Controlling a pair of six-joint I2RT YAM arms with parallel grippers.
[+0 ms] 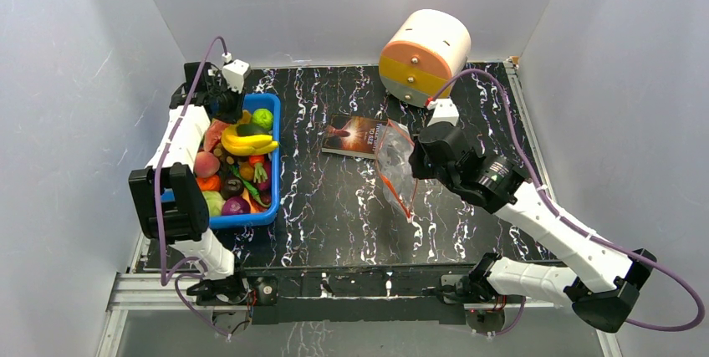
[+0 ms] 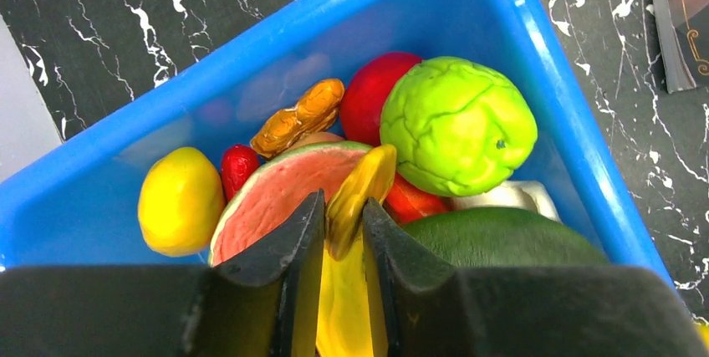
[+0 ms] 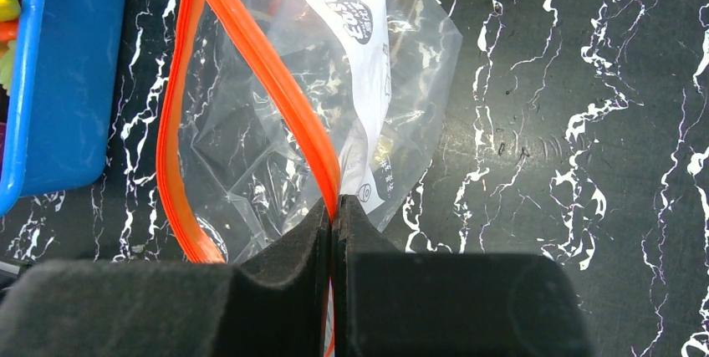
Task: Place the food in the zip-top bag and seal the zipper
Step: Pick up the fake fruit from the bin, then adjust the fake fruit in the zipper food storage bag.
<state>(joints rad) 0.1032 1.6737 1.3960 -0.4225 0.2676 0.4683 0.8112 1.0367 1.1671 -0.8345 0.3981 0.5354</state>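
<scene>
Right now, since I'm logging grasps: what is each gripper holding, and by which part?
Left gripper pinches the yellow banana near one end; right gripper clamps the bag by its orange zipper strip.

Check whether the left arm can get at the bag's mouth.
Likely yes. The right end effector pinches one zipper strip, so the zip-top bag gapes open, and only a book lies between it and the blue bin, where the left end effector grips the banana.

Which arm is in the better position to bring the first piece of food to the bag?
Left. The left tool is shut on the yellow banana in the blue bin. The right tool is shut on the zipper, holding the zip-top bag open, so it probably should not let go.
</scene>
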